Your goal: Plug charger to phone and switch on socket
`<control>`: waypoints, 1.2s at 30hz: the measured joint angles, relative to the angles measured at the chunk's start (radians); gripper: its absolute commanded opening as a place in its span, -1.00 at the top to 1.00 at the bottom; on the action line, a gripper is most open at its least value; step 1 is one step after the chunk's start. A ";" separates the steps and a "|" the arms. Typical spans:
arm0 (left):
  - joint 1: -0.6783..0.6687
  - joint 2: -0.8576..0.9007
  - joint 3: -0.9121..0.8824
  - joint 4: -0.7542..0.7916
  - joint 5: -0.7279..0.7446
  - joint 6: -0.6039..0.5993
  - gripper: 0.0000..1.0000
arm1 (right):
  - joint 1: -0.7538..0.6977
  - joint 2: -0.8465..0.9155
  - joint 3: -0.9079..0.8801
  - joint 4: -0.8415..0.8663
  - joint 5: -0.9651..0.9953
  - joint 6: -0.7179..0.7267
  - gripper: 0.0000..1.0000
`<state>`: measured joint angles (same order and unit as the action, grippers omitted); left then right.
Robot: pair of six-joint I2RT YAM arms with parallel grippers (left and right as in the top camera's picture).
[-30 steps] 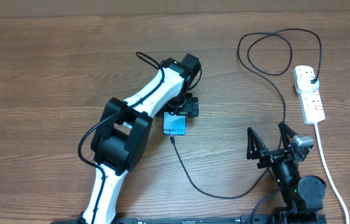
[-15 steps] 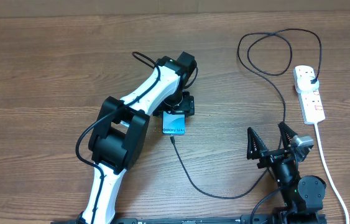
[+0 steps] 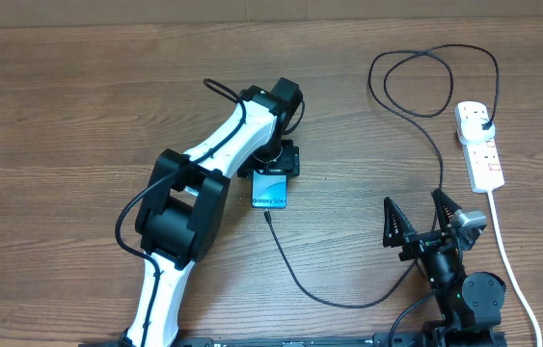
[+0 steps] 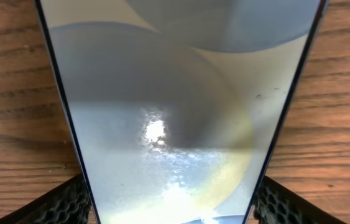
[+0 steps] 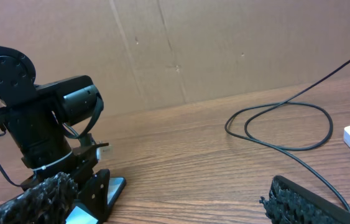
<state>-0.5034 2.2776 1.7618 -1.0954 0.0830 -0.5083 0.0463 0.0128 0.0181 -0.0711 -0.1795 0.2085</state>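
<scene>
The phone (image 3: 271,191) lies flat mid-table with its blue screen up, and it fills the left wrist view (image 4: 175,106). My left gripper (image 3: 276,164) straddles its far end. Its fingers (image 4: 59,202) stand just outside the phone's two long edges; I cannot tell whether they touch. The charger's black cable (image 3: 295,275) has its tip (image 3: 265,214) at the phone's near edge. It curves right, loops at the back and ends in a plug (image 3: 484,124) in the white socket (image 3: 480,154). My right gripper (image 3: 423,224) stands open and empty near the front right.
The socket's thick white cord (image 3: 512,270) runs down the right side past my right arm. The cable loop (image 5: 280,124) lies on the table ahead of the right gripper (image 5: 175,208). A cardboard wall (image 5: 224,43) closes off the back.
My left gripper has shifted slightly over the phone's far end and its jaws have narrowed around it. Phone, cable and right arm have not moved.
</scene>
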 measured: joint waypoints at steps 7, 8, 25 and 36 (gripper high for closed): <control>0.035 -0.004 0.000 0.007 0.085 0.019 -0.64 | 0.000 0.000 0.000 0.001 0.000 -0.001 -1.00; 0.040 -0.005 0.000 0.010 0.094 0.021 -0.65 | 0.000 0.000 0.000 0.000 0.000 0.000 -0.99; 0.048 -0.005 0.000 0.018 0.127 0.039 -0.68 | 0.000 0.000 0.000 0.000 0.000 0.000 -0.99; 0.048 -0.005 0.000 0.019 0.127 0.040 -0.70 | 0.000 0.000 0.000 0.000 0.000 0.000 -1.00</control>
<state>-0.4553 2.2723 1.7618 -1.0767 0.2104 -0.4679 0.0467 0.0128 0.0177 -0.0711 -0.1791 0.2081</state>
